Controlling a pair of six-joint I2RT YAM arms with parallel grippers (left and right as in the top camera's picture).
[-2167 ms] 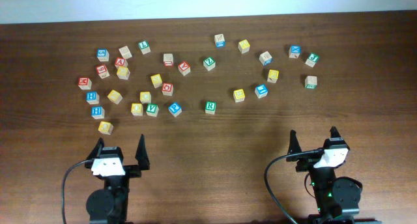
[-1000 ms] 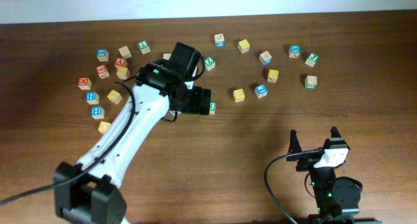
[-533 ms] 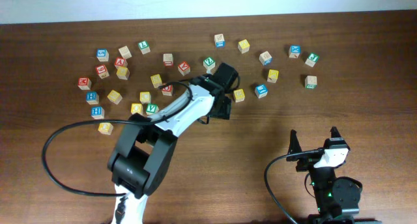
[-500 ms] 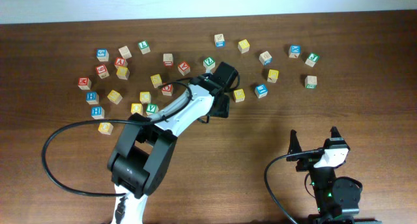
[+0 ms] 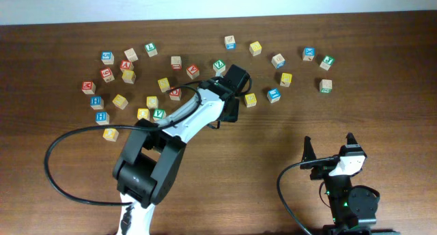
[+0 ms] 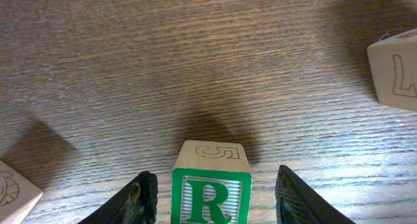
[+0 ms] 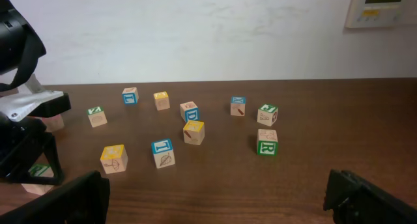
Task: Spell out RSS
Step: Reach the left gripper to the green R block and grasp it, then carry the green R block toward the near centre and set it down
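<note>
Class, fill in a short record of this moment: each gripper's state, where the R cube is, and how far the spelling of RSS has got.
left gripper: open, fingers either side of the R cube, a gap on each side
right gripper: open, empty, away from the cubes
R cube: resting on the table, green R facing the left wrist camera
progress: no letters lined up yet

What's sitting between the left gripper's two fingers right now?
The R cube stands between the open fingers of the left gripper, with bare table on either side; the left wrist view shows it.
</note>
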